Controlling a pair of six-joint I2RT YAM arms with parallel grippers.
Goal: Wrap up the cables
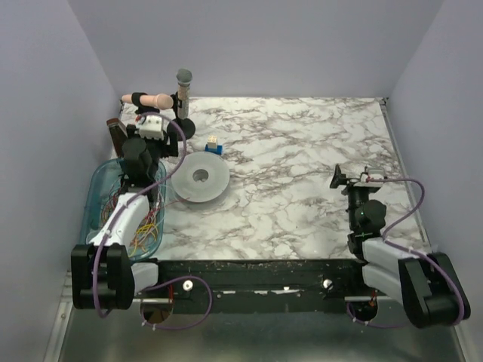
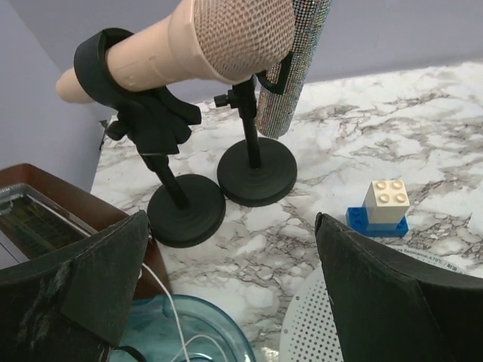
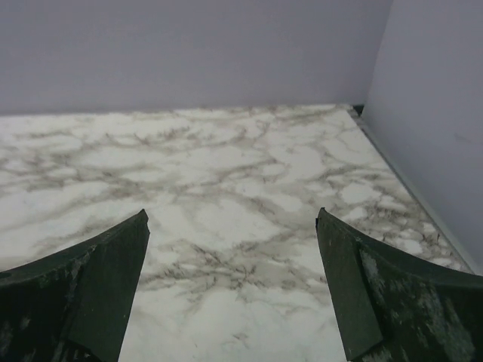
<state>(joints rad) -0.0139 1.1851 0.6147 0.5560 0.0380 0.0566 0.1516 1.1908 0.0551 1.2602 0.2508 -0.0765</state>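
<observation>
Left claw (image 2: pixel 230 249) gapes empty by the microphone stands (image 2: pixel 256 172), right claw (image 3: pixel 232 241) likewise over the marble table (image 3: pixel 226 151); cables (image 1: pixel 145 228) lie in the blue tub (image 1: pixel 96 188).

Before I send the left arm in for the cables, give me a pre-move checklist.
1. Left gripper open and empty: ok.
2. Right gripper open and empty: ok.
3. Cables lying in the blue tub: ok.
4. Spool flat beside the tub, no cable on it: ok.
5. Left gripper pointed at the cables: not ok, it faces the microphone stands.
6. Free cable end located: cannot tell.
</observation>
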